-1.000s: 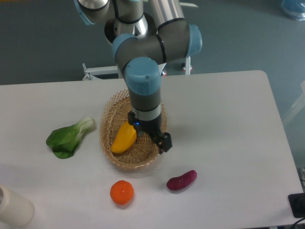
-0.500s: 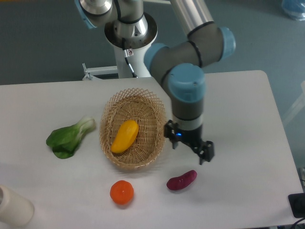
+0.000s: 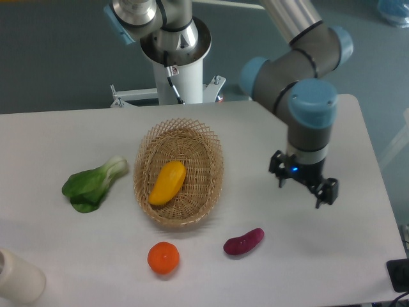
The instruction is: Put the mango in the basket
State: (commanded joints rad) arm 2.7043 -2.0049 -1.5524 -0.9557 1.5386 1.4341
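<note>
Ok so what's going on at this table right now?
A single robot arm is working over a white table. The mango already lies inside the wicker basket. The gripper is open, holds nothing and hangs to the right of the basket. Outside the basket lie a leafy green, an orange fruit and a purple sweet potato.

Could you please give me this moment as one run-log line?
mango: in basket | gripper: open, empty, right of basket | task: placed
</note>
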